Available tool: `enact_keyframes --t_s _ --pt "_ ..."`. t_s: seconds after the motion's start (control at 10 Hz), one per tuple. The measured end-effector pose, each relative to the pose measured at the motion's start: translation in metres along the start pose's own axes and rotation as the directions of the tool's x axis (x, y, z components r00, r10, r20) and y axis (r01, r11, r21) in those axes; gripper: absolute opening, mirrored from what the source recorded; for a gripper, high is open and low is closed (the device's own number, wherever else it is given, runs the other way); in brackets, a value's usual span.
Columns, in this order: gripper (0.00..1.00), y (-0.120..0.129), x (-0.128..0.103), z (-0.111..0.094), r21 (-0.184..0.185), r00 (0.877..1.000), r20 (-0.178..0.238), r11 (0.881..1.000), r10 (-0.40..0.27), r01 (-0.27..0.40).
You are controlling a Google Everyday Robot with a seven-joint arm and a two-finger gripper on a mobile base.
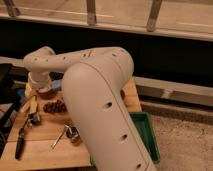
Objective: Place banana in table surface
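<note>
Banana (31,103) is showing as a pale yellow, slanted strip near the left end of the table surface (45,152), just below and left of the gripper (41,86). You are not seeing clearly whether it is lying on the wood or hanging above it. The robot arm (100,100) is filling the middle of your view and hiding much of the tabletop behind it. It is also covering the left part of the green tray (148,131), which is peeking out on the right. The gripper is pointing down over the left end of the table, its tip blending into a brown rounded thing (48,92) right beneath it, possibly a bowl. You cannot tell how far the gripper is open, nor whether it is holding or touching the banana. Dark red grapes (54,106) are lying just right of the banana. Nearer to you, a black-handled utensil (21,140) is lying along the left edge. A metal utensil (60,136) is resting beside a small metal cup (73,134), which is partly tucked behind the arm.
</note>
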Motion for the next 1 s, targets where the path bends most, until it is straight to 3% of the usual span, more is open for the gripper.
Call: enact_keyframes --t_s 0.3,0.6,1.0 --pt "0.73 0.019 -0.018 0.029 -0.021 0.998 -0.033 0.998 -0.060 0.059" --pt "0.73 0.022 -0.018 0.058 -0.043 0.993 -0.081 0.996 -0.087 0.083" --pt "0.73 0.032 -0.015 0.100 -0.109 0.984 -0.143 0.990 -0.104 0.089"
